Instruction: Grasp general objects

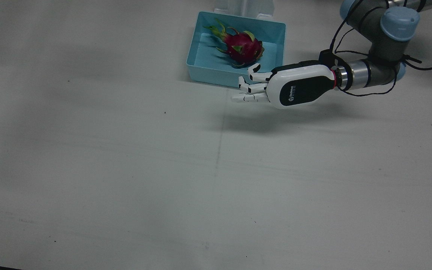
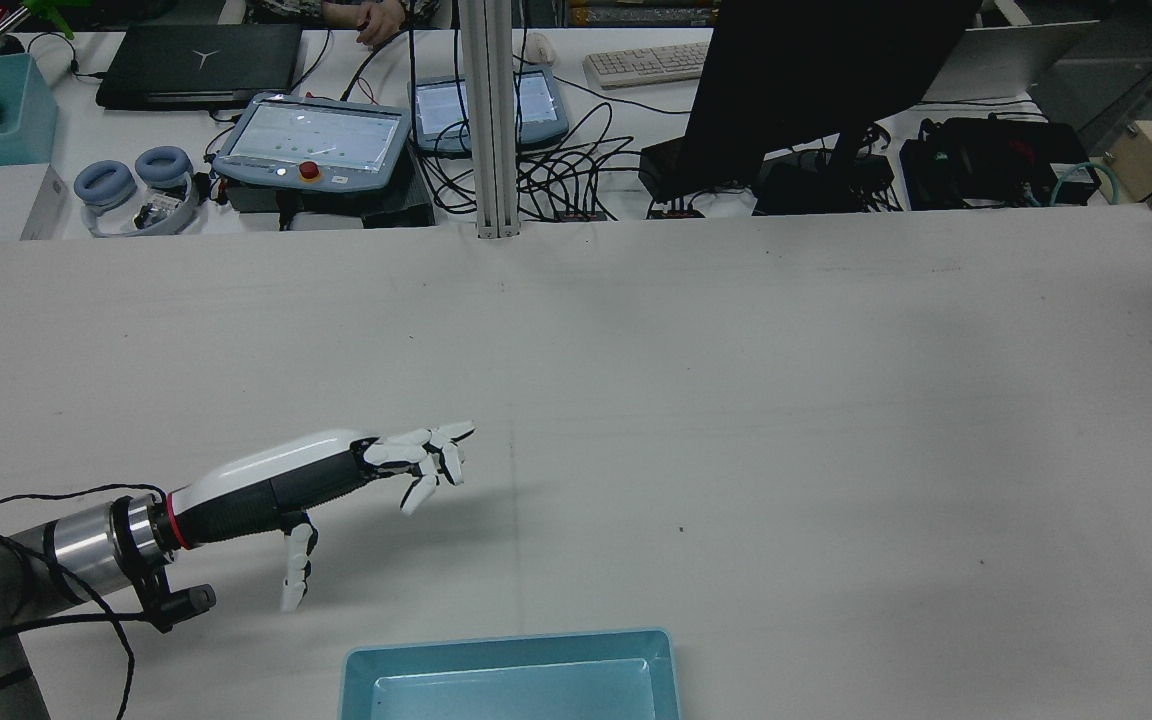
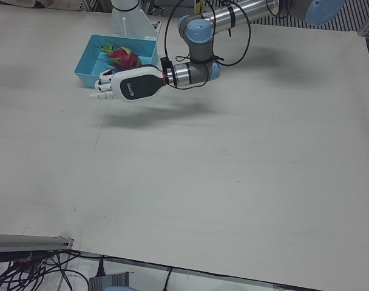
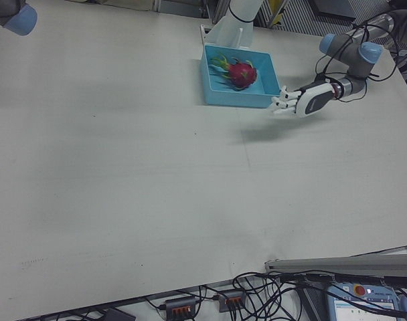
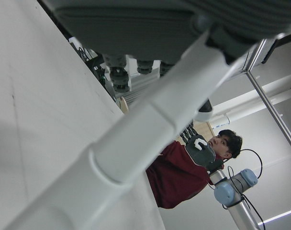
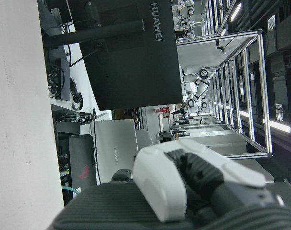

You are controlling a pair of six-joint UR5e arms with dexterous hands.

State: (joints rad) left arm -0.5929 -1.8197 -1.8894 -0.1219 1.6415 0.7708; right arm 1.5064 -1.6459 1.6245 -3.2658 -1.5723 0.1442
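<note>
On the front view the left hand (image 1: pixel 276 84) hangs above the white table (image 1: pixel 126 168), palm down, its forearm running in from 3 o'clock off a bent grey arm (image 1: pixel 377 41) with pale blue joint caps. The fingers (image 1: pixel 248 97) reach toward 9 o'clock, partly curled, closed on nothing; the thumb (image 1: pixel 255 69) angles toward the tray. The hand casts a shadow on the table beneath it, so it is clear of the surface. A small white logo sits on the black back of the hand, too small to read.

Just beside the fingertips, at about 11 o'clock from them, stands a light blue tray (image 1: pixel 201 67). A dragon fruit (image 1: pixel 243 47) lies in it, toward the 3 o'clock side of the floor. Its long axis runs from roughly 10 to 4 o'clock: the green leafy tip points to 10 o'clock, the round red body lies at the 4 o'clock end. A finger is over the tray's near rim, apart from the fruit.

The right hand shows only in its own camera, as a white and black finger (image 6: pixel 184 187) close to the lens; it is fully open. Beyond it a black monitor (image 6: pixel 131 52) reads "HUAWEI".
</note>
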